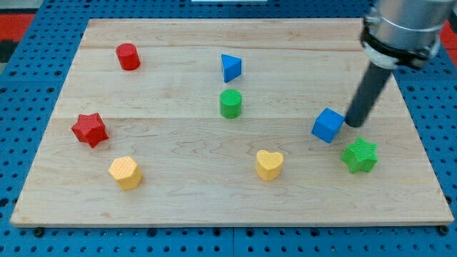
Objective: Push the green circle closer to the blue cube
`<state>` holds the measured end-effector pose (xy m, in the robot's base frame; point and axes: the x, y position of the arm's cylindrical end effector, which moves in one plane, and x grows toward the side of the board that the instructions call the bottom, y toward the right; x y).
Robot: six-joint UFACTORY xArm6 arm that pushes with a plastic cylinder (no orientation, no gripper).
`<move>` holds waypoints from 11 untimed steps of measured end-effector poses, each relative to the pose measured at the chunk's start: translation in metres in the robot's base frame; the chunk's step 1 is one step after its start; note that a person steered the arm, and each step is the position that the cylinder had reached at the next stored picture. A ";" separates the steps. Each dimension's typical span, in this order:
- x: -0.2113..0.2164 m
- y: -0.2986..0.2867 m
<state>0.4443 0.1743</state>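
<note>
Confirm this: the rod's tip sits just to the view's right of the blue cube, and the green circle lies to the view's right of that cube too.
Half of that is wrong. My tip does sit just to the view's right of the blue cube, but the green circle lies to the cube's left, near the board's middle, as the camera view shows. The green block right of the cube is the green star.

Probably lab, blue pegboard [43,243], wooden board [178,200]
</note>
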 end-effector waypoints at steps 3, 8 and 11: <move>0.014 -0.042; -0.017 -0.183; -0.043 -0.123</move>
